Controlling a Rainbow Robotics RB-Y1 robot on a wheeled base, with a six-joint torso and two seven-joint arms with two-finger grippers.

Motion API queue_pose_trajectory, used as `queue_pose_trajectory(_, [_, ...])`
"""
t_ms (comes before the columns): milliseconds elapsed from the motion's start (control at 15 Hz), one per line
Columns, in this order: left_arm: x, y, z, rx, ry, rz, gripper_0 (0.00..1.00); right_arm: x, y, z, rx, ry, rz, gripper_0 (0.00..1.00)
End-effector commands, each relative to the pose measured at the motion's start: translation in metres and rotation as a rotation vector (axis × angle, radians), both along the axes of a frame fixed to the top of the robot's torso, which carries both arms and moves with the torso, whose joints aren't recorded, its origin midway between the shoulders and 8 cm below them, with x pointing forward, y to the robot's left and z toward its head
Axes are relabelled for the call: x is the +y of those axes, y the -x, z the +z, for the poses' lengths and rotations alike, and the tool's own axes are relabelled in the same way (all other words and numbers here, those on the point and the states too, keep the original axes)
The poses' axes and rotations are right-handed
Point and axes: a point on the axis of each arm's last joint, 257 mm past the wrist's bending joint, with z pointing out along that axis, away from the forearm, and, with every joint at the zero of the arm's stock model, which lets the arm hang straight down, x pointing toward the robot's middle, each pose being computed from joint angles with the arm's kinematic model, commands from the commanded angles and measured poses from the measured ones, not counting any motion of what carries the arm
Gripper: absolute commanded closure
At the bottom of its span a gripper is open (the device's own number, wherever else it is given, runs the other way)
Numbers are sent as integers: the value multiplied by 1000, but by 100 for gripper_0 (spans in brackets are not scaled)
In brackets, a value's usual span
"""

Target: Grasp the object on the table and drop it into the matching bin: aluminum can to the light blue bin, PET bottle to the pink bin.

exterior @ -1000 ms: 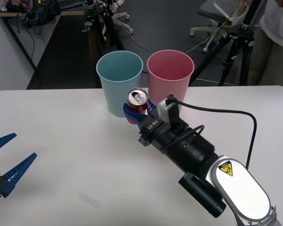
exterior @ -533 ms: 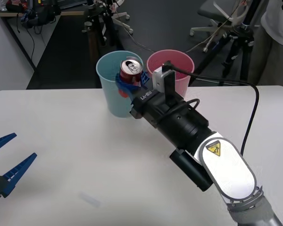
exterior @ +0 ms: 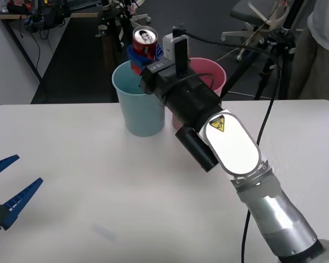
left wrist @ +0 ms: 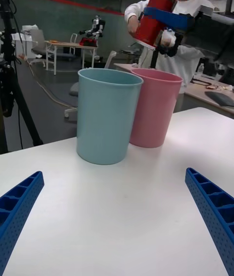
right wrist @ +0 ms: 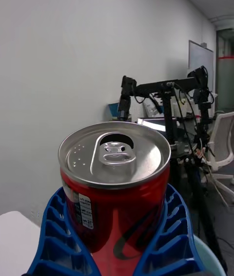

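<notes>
- Aluminum can (exterior: 144, 39), red with a silver top, is clamped upright in the right gripper (exterior: 145, 53), raised higher than the light blue bin (exterior: 139, 98) near the tabletop's far edge.
- Carrying step; next, release over blue, not the pink bin (exterior: 211, 79).
- Left gripper (exterior: 8, 192) waits spread wide, empty, at the left edge.

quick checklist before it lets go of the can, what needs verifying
1. Can held by right gripper: ok, blue fingers wrap both sides.
2. Can raised above the bin rims: ok.
3. Can centred over the light blue bin: cannot tell; the views don't settle how it lines up with the opening.
4. Can upright: ok, its top faces up.
5. Left gripper out of the way: ok, open, well above the table.
</notes>
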Motion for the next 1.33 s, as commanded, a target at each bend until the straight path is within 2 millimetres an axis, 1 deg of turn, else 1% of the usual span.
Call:
queue_pose_trajectory(67, [0,0,0,0,0,0,0,3,-28,8,14,-5,-27,100])
queue_pose_trajectory(133, [0,0,0,0,0,0,0,6,-39,9,24,1,-36,100])
queue_pose_trajectory(267, [0,0,0,0,0,0,0,10,-52,8,35,11,-52,100])
queue_pose_trajectory(467, [0,0,0,0,0,0,0,15,-74,-7,71,47,-83,100])
queue_pose_trajectory(600, [0,0,0,0,0,0,0,21,-83,-16,92,64,-95,100])
queue_pose_trajectory(733, [0,0,0,0,0,0,0,23,-87,-23,102,79,-101,100])
queue_pose_trajectory(1267, [0,0,0,0,0,0,0,23,-86,-26,105,83,-98,100])
queue_pose_trajectory(1333, [0,0,0,0,0,0,0,23,-87,-25,106,80,-100,61])
